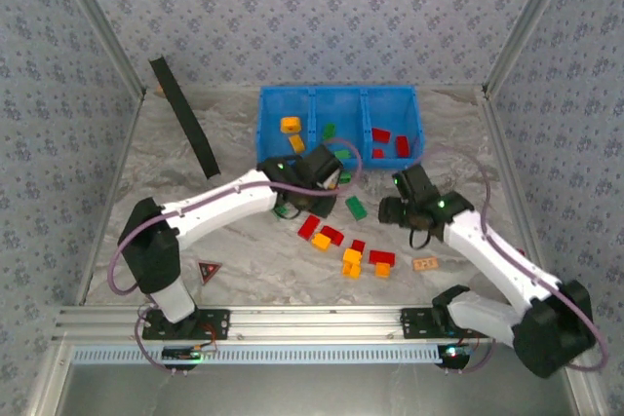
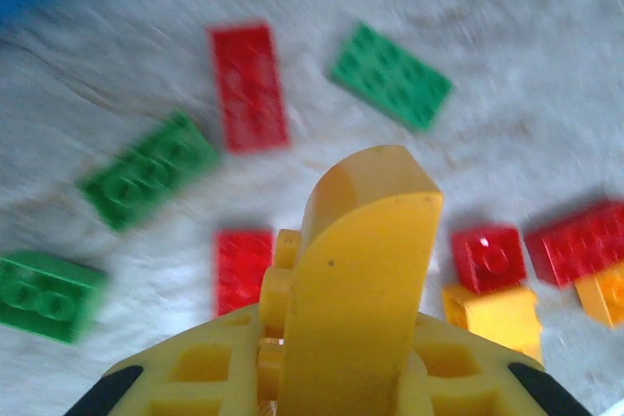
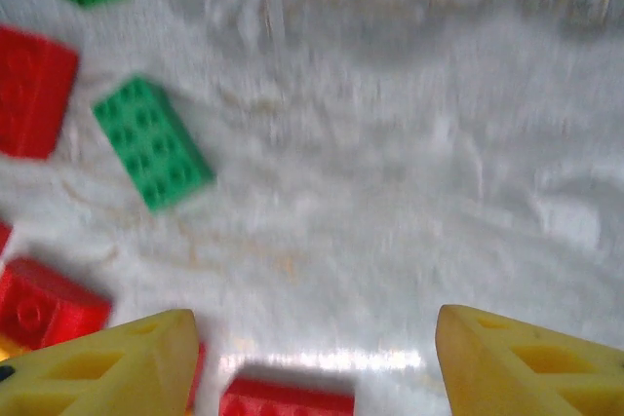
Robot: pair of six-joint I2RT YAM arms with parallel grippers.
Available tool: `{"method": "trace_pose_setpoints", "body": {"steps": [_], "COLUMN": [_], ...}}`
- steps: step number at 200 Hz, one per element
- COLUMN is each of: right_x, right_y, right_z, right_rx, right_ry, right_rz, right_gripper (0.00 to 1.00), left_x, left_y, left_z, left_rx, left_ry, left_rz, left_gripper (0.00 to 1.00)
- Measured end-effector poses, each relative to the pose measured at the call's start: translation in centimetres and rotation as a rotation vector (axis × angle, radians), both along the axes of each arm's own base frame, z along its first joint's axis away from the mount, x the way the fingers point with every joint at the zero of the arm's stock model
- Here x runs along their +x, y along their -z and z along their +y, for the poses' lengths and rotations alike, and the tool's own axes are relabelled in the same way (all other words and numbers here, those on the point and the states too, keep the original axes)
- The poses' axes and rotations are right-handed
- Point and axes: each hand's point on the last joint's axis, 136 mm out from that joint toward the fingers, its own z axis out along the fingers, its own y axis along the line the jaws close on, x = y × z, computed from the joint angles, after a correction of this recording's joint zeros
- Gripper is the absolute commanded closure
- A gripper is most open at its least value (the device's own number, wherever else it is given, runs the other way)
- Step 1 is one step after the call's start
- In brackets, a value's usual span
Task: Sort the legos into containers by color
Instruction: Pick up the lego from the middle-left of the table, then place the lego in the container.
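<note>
Aluminium rail [image 1: 312, 317], marbled grey table [image 1: 458, 143] strewn with legos [image 1: 331, 235], patterned walls [image 1: 322, 7]

**Papered Walls, Marbled Table**

Blue-grey patterned wallpaper [image 1: 322, 7] stood far beyond the left gripper [image 1: 331, 178] and the right gripper [image 1: 387, 209], and down both sides, well apart from either. Pale metal posts [image 1: 97, 17] marked the far corners. Under both grippers lay the table [image 1: 224, 133], white veined with grey. A black strip [image 1: 185, 119] slanted well off to the left gripper's left. Behind both, an aluminium rail [image 1: 322, 317] edged the near side. The light was even, and a bright glare [image 3: 322, 359] sat on the table between the right gripper's fingers [image 3: 107, 362].
</note>
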Motion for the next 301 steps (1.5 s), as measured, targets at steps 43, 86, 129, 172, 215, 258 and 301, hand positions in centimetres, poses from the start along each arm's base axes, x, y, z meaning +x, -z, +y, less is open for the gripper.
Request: {"method": "trace_pose_setpoints", "body": {"steps": [43,86,129,172,215,258,301], "right_x": [-5.5,-7.8,-8.1,-8.2,-7.7,-6.5,-5.8], "right_y": [2.8,5.2,6.2,6.8,7.3,7.6,7.6], "right_z": [0.4,1.0,1.2,1.2,1.6,2.9,3.7], "right_rx": [0.067,0.060,0.031,0.008,0.002,0.000,0.016], "right_ry": [0.032,0.053,0.070,0.074,0.074,0.062,0.053], "right_rz": [0.045,0.123,0.157,0.180,0.184,0.183,0.170], "right_gripper": [0.32,0.31,0.30,0.30,0.29,0.25,0.25], "left_x": [8.2,14.2,18.6,20.6,21.3,21.3,21.4], "left_y": [-4.2,-3.9,0.5,4.6,5.7,5.8,5.7], "left_z": [4.1,6.9,7.6,7.2,7.4,7.4,7.3], "left_rx": [-0.010,-0.010,0.051,0.113,0.128,0.132,0.129], "left_ry": [-0.148,-0.253,-0.291,-0.286,-0.290,-0.282,-0.282], "left_rz": [-0.140,-0.152,-0.088,-0.027,-0.010,-0.008,-0.011], "left_gripper": [0.79,0.78,0.77,0.77,0.75,0.65,0.54]}}
